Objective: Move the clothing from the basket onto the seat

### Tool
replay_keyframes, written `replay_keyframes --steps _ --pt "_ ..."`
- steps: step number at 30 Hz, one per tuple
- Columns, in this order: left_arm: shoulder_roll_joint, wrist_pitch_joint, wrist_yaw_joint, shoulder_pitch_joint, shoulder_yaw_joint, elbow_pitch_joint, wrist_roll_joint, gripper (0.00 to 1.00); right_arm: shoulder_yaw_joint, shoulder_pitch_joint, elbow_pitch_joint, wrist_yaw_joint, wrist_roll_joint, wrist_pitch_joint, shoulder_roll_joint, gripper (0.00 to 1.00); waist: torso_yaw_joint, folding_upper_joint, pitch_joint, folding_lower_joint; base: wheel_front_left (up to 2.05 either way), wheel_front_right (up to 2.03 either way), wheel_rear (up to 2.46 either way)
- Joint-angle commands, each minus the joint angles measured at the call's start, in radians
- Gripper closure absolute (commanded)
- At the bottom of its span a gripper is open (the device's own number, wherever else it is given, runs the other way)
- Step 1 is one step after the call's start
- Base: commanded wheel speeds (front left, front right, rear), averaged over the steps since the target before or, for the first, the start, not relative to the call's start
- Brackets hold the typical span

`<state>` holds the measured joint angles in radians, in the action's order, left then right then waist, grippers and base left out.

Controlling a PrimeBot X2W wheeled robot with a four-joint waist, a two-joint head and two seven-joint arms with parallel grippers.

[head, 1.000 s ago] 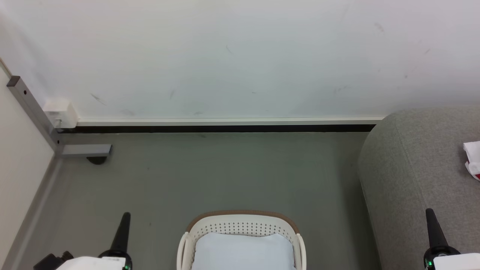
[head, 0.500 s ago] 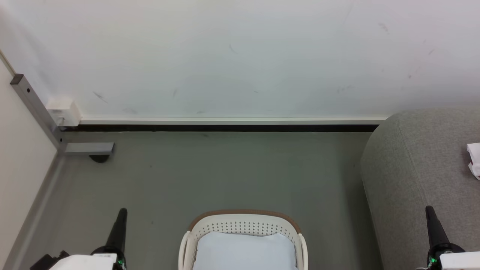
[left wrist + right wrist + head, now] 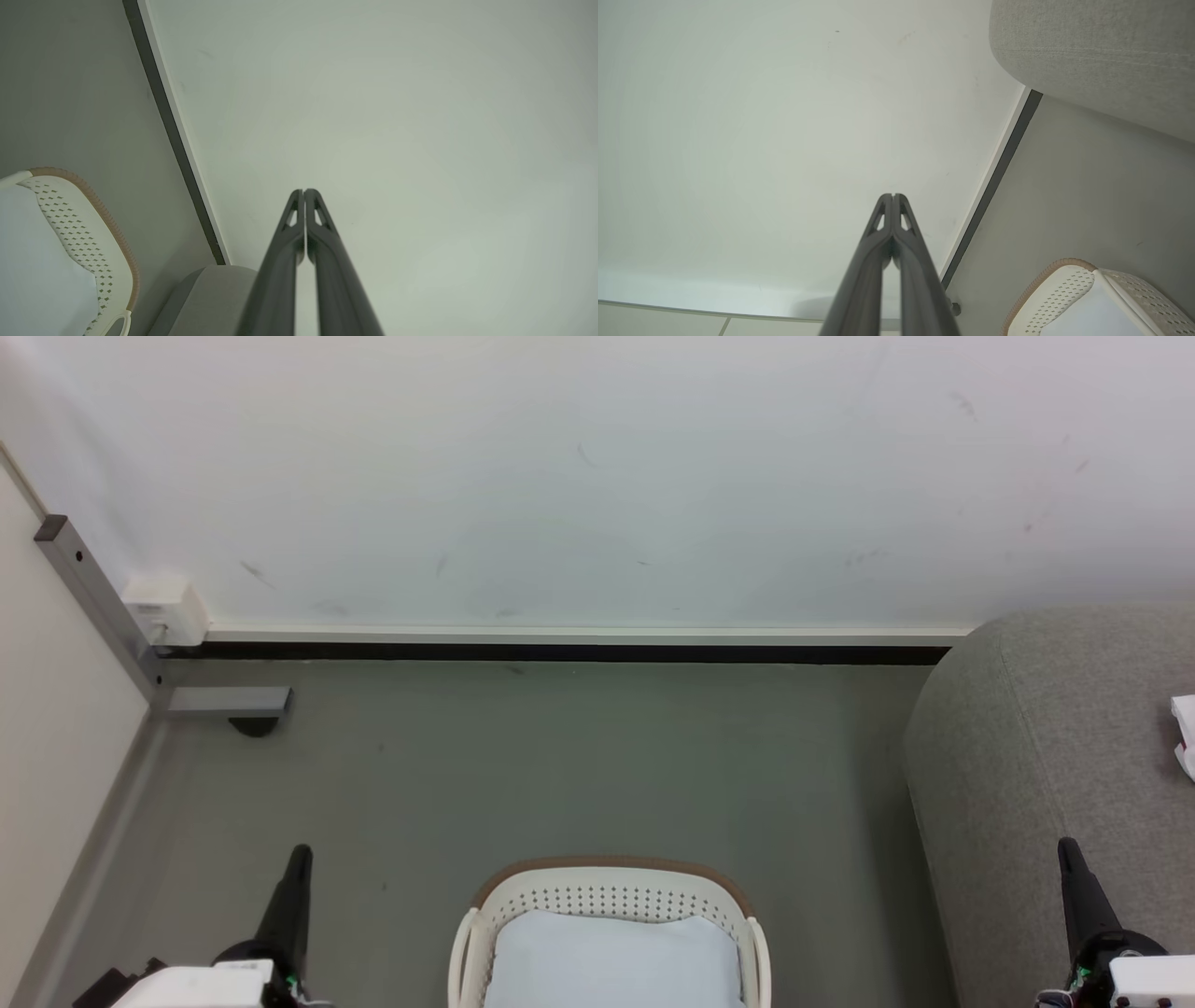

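The cream-white basket [image 3: 611,873] with its brown rim stands on the floor at the bottom centre, and a pale blue-white cushion [image 3: 611,957] lies in it. At the right is the grey seat [image 3: 1046,747]. A white bit of the clothing [image 3: 1186,733] lies on it at the picture's edge. Left of the basket my left gripper [image 3: 301,851] is shut and holds nothing. My right gripper [image 3: 1067,845] is shut and empty in front of the seat. The left wrist view has the shut left gripper [image 3: 303,191], the basket [image 3: 110,224] and the seat [image 3: 210,294]. In the right wrist view are the shut right gripper [image 3: 893,196], the seat [image 3: 1092,60] and the basket [image 3: 1059,282].
A white wall [image 3: 597,476] with a dark baseboard runs across the back. A grey metal bracket [image 3: 224,702] and a small white box [image 3: 166,607] sit in the left corner. Grey floor [image 3: 560,765] lies between the basket and the wall.
The whole head picture has shifted slightly right, so the camera has moved. Less of the clothing shows at the right edge. Both grippers stay shut.
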<state>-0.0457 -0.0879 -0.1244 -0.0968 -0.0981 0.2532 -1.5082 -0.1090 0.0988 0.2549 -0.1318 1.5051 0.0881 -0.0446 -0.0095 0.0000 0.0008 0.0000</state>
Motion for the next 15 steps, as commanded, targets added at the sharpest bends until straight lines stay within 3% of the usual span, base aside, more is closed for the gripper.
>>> replay_keyframes --steps 1,15 --pt "-0.007 -0.006 -0.008 -0.011 -0.008 -0.005 -0.016 1.00 -0.005 0.008 -0.008 0.002 0.018 0.005 -0.009 1.00 0.001 0.0000 0.000 0.0000 0.00 0.00 0.00" --pt "-0.008 -0.030 -0.009 -0.017 -0.019 -0.010 -0.113 1.00 -0.008 0.016 -0.014 0.002 0.113 0.030 -0.010 1.00 0.009 0.0000 0.002 0.0000 0.00 0.00 0.00"
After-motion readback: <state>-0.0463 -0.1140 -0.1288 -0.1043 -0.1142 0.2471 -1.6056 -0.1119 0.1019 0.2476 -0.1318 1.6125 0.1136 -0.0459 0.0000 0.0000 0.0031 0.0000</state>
